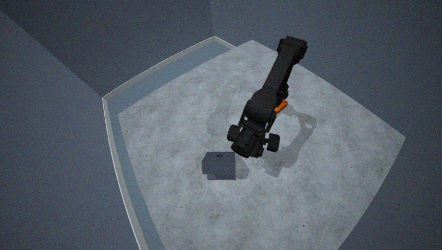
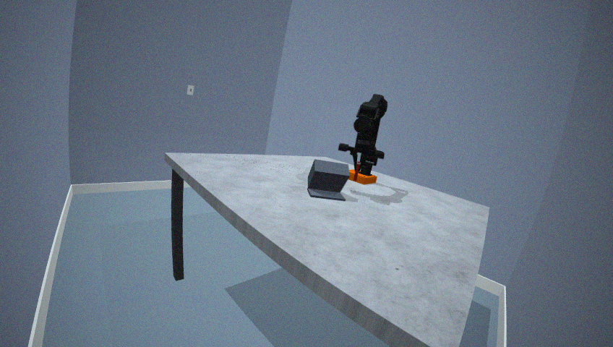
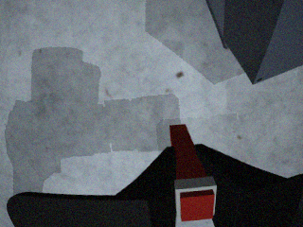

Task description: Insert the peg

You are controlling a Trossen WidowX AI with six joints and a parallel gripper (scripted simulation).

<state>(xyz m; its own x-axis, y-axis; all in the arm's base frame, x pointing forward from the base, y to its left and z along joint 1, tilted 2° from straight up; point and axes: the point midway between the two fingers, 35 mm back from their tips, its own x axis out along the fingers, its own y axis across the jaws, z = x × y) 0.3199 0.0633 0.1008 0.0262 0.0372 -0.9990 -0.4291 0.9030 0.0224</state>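
The red square-sided peg has a pale band near its top. My gripper is shut on the peg, with the fingers on its shaft below the band. The peg hangs close to upright, with its lower end a little above the table. In the top view, the arm hides the peg and fingertips. The dark grey block with the sloped panel stands beside the gripper. Its small rectangular hole shows near the block's upper edge; the hole is not visible in the other views.
The mottled grey table bears the block and the arm's orange base. The block stands close to the gripper, at the upper right in the wrist view. Shadows of the arm lie across the table.
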